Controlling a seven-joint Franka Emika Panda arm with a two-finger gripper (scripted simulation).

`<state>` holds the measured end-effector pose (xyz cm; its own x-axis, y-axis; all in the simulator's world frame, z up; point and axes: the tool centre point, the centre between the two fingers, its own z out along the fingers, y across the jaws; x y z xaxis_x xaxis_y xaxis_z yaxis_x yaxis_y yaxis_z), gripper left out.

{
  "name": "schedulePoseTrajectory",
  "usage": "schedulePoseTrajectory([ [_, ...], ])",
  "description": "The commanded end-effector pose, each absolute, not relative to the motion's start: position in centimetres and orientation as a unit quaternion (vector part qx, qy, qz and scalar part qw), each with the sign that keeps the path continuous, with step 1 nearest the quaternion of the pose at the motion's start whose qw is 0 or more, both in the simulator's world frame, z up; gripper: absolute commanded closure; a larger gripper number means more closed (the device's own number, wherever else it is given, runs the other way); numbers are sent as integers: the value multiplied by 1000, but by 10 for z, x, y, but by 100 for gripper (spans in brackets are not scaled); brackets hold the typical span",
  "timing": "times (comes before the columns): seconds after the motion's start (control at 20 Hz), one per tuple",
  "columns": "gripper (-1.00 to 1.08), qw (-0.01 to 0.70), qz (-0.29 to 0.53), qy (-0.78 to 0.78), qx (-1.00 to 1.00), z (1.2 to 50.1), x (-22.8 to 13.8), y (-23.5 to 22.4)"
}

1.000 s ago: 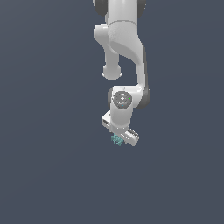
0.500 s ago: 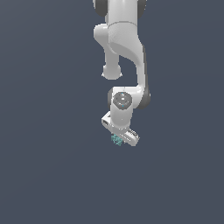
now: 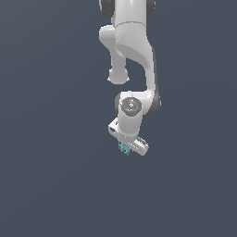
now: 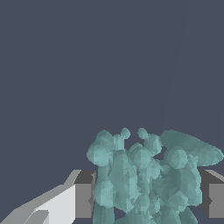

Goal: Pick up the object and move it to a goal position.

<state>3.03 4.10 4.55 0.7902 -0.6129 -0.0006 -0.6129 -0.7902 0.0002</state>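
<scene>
Both jaws press in on the teal lump [image 4: 146, 179], one dark pad [image 4: 84, 194] on each side of it, so the gripper [image 3: 126, 147] is holding it tight. The lump is bumpy and spiky, and it pokes out a little past the pads. From the exterior view, only a tiny bit of teal peeks out under the white hand. Above the lump, the white arm [image 3: 134, 55] hangs down from the top and bends at its wrist.
</scene>
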Motion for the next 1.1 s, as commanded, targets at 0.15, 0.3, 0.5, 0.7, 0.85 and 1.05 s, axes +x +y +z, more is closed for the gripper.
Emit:
schedulePoseTrajectory([
  [0.15,108,0,0,-324,946,60,44,54],
  [0.3,108,0,0,-324,946,70,55,64],
  [0.5,108,0,0,-324,946,87,72,79],
  [0.7,108,0,0,-324,946,104,90,95],
  [0.85,108,0,0,-324,946,116,102,106],
  [1.05,108,0,0,-324,946,129,117,119],
])
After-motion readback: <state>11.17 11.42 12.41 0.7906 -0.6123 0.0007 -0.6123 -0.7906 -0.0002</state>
